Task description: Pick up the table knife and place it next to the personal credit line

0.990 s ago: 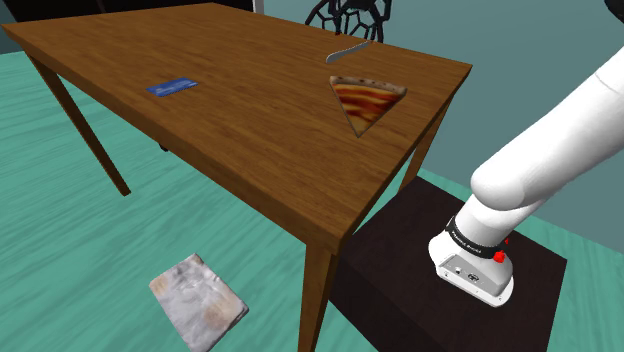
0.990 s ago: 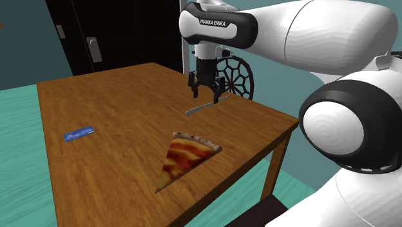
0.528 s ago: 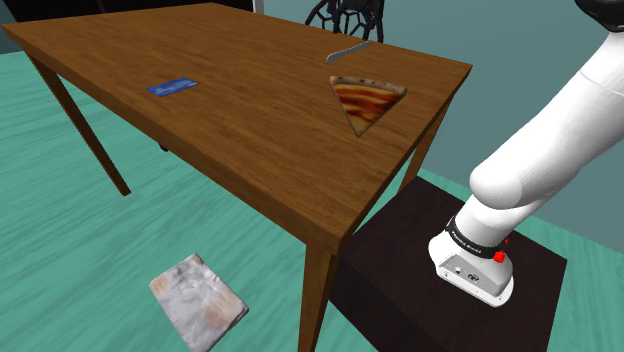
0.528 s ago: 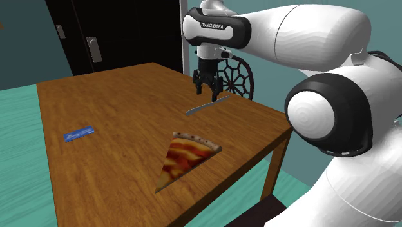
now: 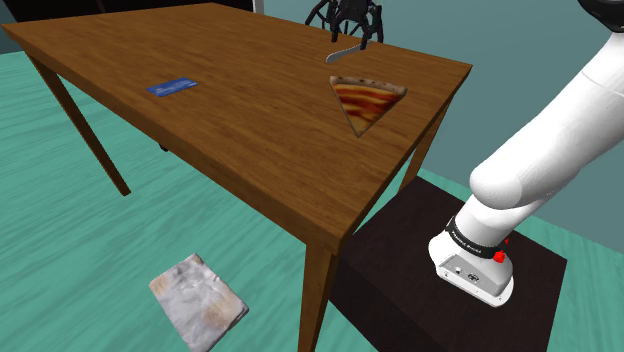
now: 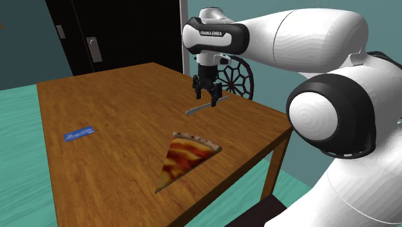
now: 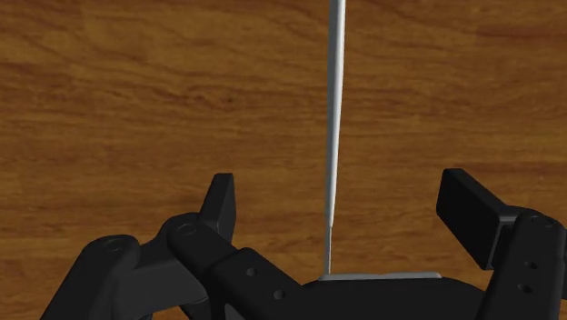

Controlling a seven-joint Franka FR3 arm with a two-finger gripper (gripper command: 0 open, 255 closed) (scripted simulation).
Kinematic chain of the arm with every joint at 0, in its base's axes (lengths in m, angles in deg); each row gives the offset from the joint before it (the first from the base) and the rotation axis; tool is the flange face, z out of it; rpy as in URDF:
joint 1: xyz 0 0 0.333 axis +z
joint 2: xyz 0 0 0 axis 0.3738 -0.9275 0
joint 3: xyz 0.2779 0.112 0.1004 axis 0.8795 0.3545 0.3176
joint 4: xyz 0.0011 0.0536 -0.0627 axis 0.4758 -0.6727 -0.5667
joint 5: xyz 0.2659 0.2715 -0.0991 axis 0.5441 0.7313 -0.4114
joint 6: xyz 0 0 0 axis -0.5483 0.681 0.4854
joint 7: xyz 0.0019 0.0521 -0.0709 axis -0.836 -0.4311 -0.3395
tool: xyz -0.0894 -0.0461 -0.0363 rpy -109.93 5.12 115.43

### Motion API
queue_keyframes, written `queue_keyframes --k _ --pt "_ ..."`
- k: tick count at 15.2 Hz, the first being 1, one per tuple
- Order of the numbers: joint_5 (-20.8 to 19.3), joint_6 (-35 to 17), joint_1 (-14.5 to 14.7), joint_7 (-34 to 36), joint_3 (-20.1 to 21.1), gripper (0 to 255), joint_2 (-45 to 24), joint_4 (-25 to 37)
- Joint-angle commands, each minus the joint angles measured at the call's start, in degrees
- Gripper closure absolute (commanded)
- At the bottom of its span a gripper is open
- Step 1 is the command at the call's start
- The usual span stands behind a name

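A brown wooden table (image 5: 230, 110) stands on a teal floor (image 5: 60, 220); behind it are a black wire-backed chair (image 6: 232, 75), a dark door (image 6: 122, 32) and a teal wall (image 6: 22, 45)

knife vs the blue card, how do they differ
The knife is grey, long and thin; the card is blue, a short flat rectangle. The open gripper straddles the knife without touching it; the card lies well apart from the gripper. The knife is close to the pizza slice; the card is farther from it. Both lie flat on the wooden table.
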Motion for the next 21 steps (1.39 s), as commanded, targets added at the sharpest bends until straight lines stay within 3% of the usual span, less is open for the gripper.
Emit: queue_keyframes --k 1,3,4,13,21 --pt "0.0 -0.1 0.0 0.0 0.0 0 0.0 -0.1" --pt "0.0 0.0 0.0 0.0 0.0 0 0.0 0.0" --pt "0.0 0.0 0.0 0.0 0.0 255 0.0 0.0" --pt "0.0 -0.1 0.0 0.0 0.0 255 0.0 -0.1" --pt "-0.4 6.4 0.0 0.6 0.1 255 -1.6 8.1"
